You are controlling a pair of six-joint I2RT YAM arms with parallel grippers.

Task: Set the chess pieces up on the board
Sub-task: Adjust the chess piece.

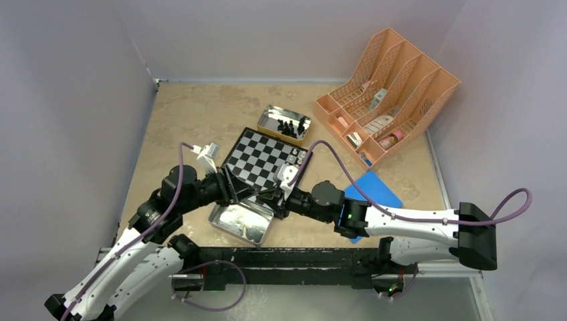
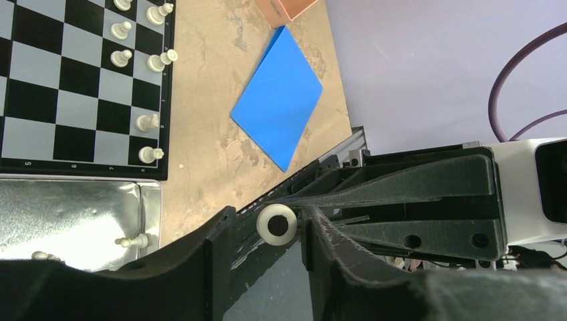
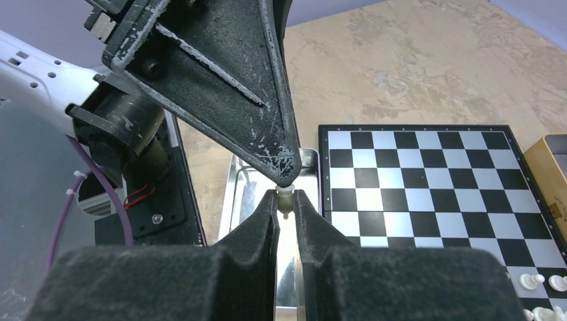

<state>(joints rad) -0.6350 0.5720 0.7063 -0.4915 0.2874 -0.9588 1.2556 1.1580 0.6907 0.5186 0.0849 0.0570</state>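
1. Only the top view shows the whole far tin (image 1: 284, 124), just beyond the far edge of the board (image 1: 261, 160). It also shows the orange file rack (image 1: 388, 90), well to the right of the board. Both wrist cameras miss these two things.
2. Only the wrist views show the white piece (image 3: 285, 198) between the two grippers. From above, the arms hide it.
3. The right wrist view shows this piece from the side, in the air over the near tin (image 2: 73, 214), just beside the near edge of the board. The left wrist view shows it from below, as a round base.
4. The far tin holds a group of black pieces (image 1: 291, 126).
5. The near tin lies against the near edge of the board and holds a few loose white pieces (image 2: 134, 239).
6. On the board, standing white pieces (image 2: 154, 63) fill only part of the two lines of squares along the edge that faces the blue square (image 2: 277, 107).
7. The right gripper (image 3: 286, 204) has its fingers almost together, and they pinch the white piece from both sides.
8. The left gripper (image 2: 274, 234) has its fingers partly apart, one on each side of the base and very near to it. Whether they press on it, I cannot tell.
9. In the right wrist view, the tip of a left finger touches the top of the piece.
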